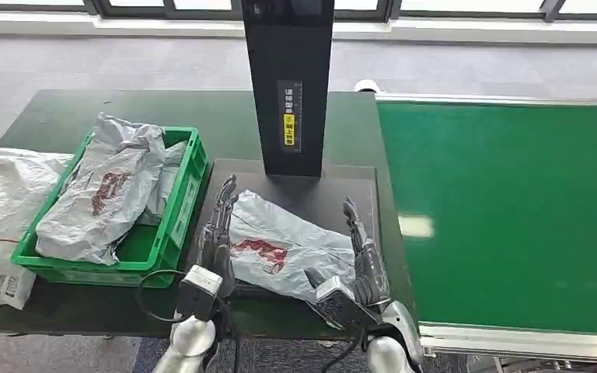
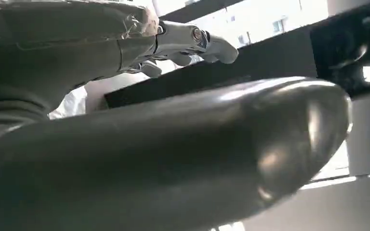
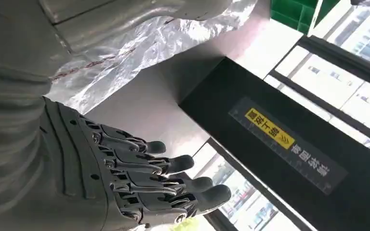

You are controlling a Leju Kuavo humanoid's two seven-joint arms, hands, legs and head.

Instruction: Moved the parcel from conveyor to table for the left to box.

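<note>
While both hands stand edge-up with fingers straight and apart, the left hand (image 1: 219,221) sits against the near left edge of the grey parcel (image 1: 280,247) and the right hand (image 1: 361,252) against its right edge, gripping nothing. That parcel lies flat on a dark plate (image 1: 350,190) on the table (image 1: 47,116). Leftward, a green crate (image 1: 179,210) holds more bags (image 1: 105,194). Beyond stands a black post (image 1: 289,85); the green conveyor (image 1: 513,210) runs to the right.

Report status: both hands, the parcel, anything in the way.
Left hand and right hand open, flanking the parcel. Parcel flat on the dark platform, off the conveyor. Black post stands right behind it.
</note>
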